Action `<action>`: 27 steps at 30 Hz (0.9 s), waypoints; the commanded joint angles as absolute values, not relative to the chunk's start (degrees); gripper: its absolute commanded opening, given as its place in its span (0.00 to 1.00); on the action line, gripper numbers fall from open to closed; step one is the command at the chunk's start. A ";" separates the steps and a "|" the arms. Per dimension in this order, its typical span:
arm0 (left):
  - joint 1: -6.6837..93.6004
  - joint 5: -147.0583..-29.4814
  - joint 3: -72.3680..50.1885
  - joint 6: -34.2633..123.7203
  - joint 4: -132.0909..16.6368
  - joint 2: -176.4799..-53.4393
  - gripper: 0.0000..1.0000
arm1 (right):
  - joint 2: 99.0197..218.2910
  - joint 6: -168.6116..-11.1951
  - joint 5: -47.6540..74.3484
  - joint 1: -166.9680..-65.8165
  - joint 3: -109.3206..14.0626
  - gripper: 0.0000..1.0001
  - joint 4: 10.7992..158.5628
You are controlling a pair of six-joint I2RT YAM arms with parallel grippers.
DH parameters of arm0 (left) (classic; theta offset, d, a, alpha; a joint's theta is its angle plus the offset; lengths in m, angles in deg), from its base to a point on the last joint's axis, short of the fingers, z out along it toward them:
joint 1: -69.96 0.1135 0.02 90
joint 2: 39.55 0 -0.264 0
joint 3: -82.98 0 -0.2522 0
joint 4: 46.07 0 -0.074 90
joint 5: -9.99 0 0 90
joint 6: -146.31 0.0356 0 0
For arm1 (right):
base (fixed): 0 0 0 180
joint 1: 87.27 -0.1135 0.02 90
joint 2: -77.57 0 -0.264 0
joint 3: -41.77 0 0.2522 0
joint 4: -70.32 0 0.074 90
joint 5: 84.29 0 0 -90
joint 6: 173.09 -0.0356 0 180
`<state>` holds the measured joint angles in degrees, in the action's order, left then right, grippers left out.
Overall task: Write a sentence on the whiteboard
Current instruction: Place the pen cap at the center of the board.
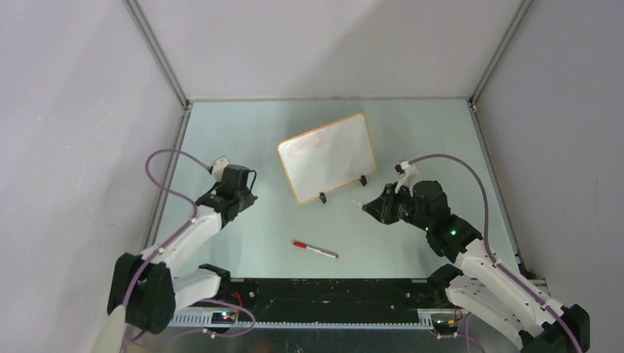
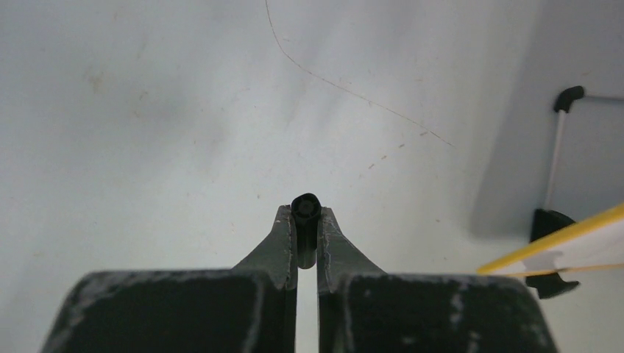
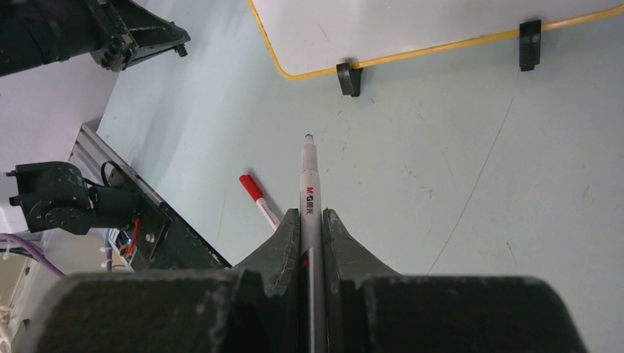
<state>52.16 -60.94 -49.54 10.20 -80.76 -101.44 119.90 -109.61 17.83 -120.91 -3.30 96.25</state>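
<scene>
Lighting: bright, even and diffuse, from overhead, with no hard highlights.
Tabletop: pale, with faint soft-edged shadows under both arms.
Whiteboard: mild sheen, no burnt-out glare. In the left wrist view a soft grey shadow lies on the tabletop beside it.
Left gripper: black cap sharp, dark housing near the lens blurred.
Right gripper: print on the marker legible, housing soft.
Distortion: the whiteboard frame bows in the right wrist view.
Top view: slightly soft, fine detail lost.
</scene>
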 commanded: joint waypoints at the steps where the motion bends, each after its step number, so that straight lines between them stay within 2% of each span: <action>1: 51.83 -57.76 -44.02 17.41 -82.74 -107.29 0.00 | 119.05 -107.47 19.96 -119.88 -6.77 0.00 97.81; 7: 51.77 -61.12 -34.48 20.48 -87.09 -121.91 0.00 | 116.65 -106.95 21.33 -118.60 -7.26 0.00 100.55; 18: 51.94 -67.41 -34.10 21.69 -83.70 -127.53 0.05 | 113.55 -106.40 22.14 -117.45 -7.33 0.00 103.50; 27: 53.41 -68.17 -36.34 22.23 -82.42 -125.04 0.22 | 113.71 -106.46 22.51 -117.09 -7.34 0.00 103.35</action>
